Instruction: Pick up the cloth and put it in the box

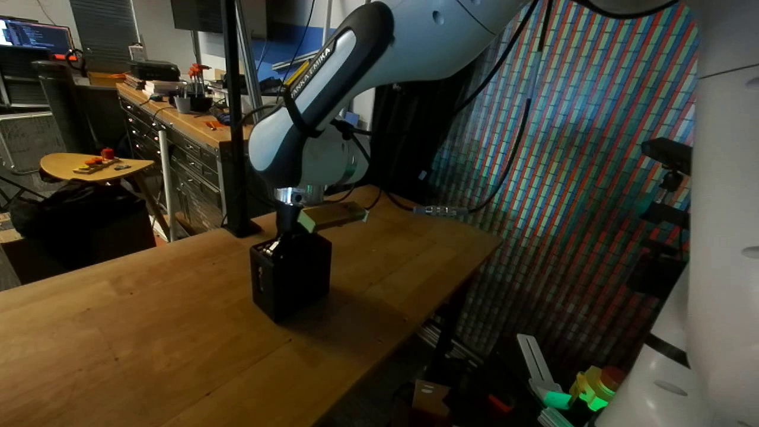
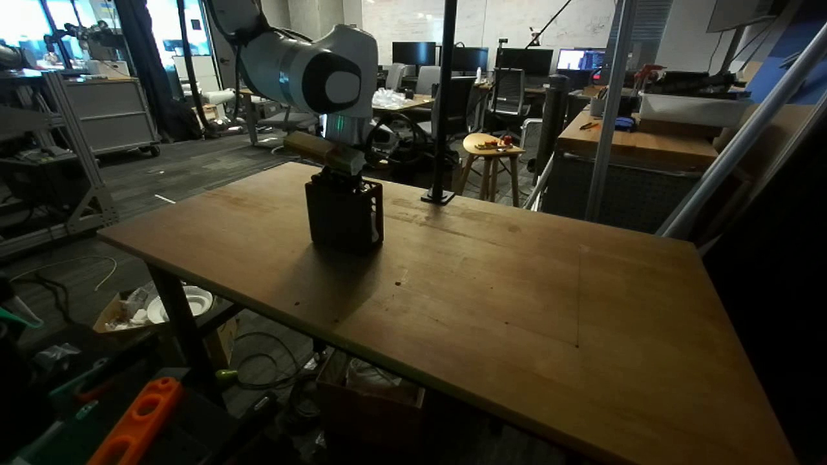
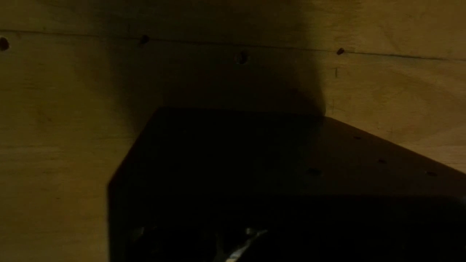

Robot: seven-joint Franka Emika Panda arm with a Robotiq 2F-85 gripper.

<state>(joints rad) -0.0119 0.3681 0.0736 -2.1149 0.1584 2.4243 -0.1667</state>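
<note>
Drawn narrow, the gripper (image 1: pixel 289 231) reaches into the box (image 1: pixel 290 281); whether it pinches anything, I cannot tell. Lifting with a fold caught could drag out the cloth (image 2: pixel 375 227), apparently inside: in an exterior view, a pale, soft-looking patch at the box's three o'clock, behind stiff black perforated plastic

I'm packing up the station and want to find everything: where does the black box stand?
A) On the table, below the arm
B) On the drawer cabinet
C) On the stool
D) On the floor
A: in both exterior views the box stands on the table, with the arm coming down over it.
</note>
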